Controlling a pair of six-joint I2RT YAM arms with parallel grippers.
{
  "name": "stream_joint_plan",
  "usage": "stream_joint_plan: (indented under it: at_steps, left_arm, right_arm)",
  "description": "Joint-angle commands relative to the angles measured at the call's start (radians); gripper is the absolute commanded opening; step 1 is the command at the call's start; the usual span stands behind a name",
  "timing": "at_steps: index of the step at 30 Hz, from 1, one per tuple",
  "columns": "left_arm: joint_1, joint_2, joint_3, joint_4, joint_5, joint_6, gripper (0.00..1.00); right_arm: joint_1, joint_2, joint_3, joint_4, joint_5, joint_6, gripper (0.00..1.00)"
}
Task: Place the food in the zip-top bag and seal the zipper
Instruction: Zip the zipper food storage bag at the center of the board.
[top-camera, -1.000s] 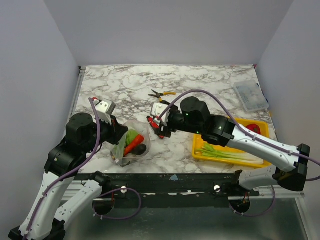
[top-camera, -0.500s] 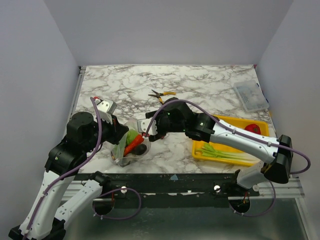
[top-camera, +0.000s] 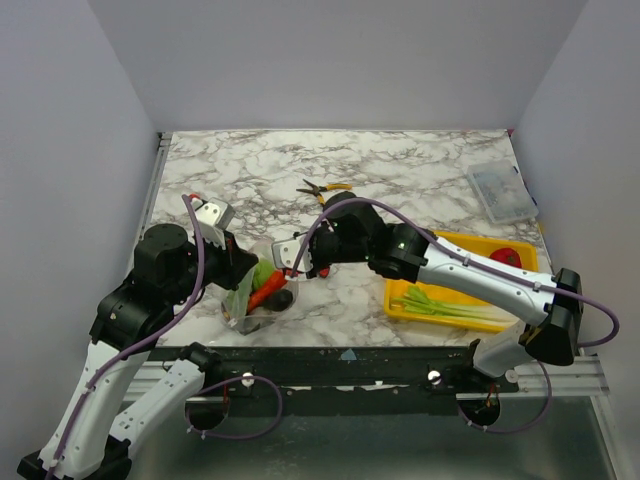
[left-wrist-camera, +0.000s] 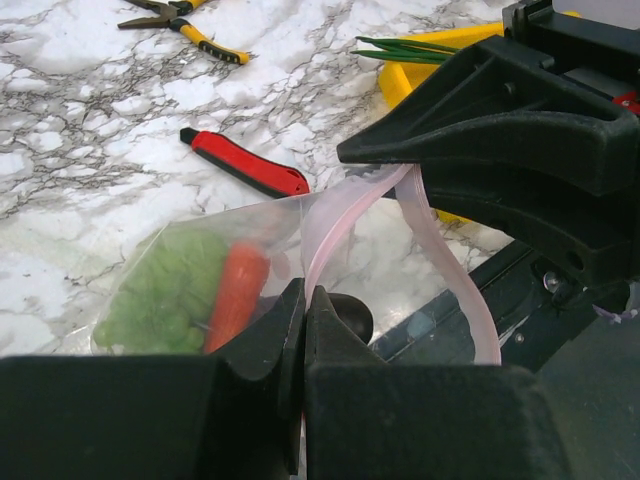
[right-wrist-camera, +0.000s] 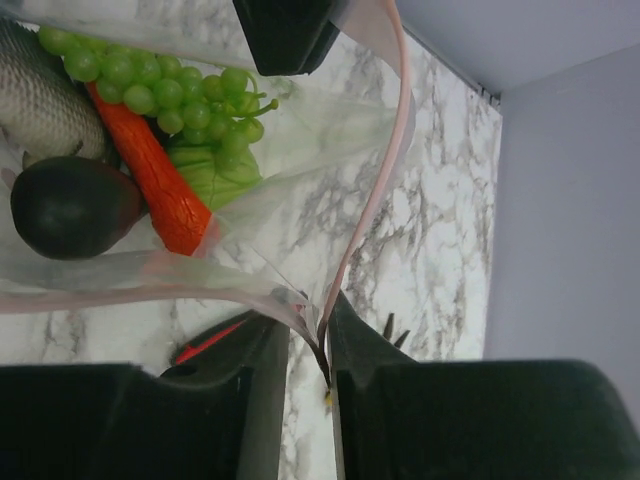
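Our right gripper has swung over from the knife and now pinches the zipper, which our left gripper also clamps, so we hold the zip-top bag by its mouth at the near-left of the table while spring onions and tomato wait in the tray.

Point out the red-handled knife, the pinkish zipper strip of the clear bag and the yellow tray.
Red-handled knife (left-wrist-camera: 245, 162): left wrist view, middle of its handle.
Pinkish zipper strip (left-wrist-camera: 340, 215): left wrist view, its broad left stretch.
Yellow plastic tray (top-camera: 478, 240): top external view, its far rim.
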Motion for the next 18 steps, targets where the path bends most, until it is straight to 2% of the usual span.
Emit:
stream_joint_plan:
  at_steps: [1, 2, 3, 4, 9, 11, 16, 18]
  left_arm:
    - [0.0, 0.0, 0.02, 0.007, 0.026, 0.01, 0.0]
    - [0.001, -0.001, 0.02, 0.007, 0.026, 0.008, 0.0]
    - [0.0, -0.003, 0.021, 0.007, 0.023, 0.007, 0.02]
    - [0.0, -0.007, 0.021, 0.006, 0.016, 0.005, 0.08]
    - [0.0, -0.071, 0.006, 0.029, -0.076, -0.003, 0.63]
    - [0.0, -0.116, -0.013, 0.056, -0.119, -0.003, 0.76]
    - [0.0, -0.335, -0.182, 0.266, -0.127, 0.018, 0.89]
    - [0.001, -0.424, -0.265, 0.357, -0.112, 0.02, 0.91]
  right_arm:
    - [-0.003, -0.005, -0.007, 0.043, -0.026, -0.006, 0.15]
    - [-0.003, -0.007, -0.013, 0.049, -0.015, -0.001, 0.05]
    - [-0.003, -0.008, -0.012, 0.048, -0.001, 0.011, 0.0]
    - [-0.003, -0.009, -0.013, 0.044, 0.029, 0.035, 0.0]
    - [-0.081, -0.03, -0.019, -0.012, 0.039, 0.209, 0.0]
    - [-0.114, -0.047, -0.034, -0.043, 0.031, 0.294, 0.0]
    - [-0.181, -0.057, -0.035, -0.203, -0.022, 0.456, 0.0]
    - [-0.21, -0.062, -0.047, -0.227, -0.064, 0.524, 0.0]
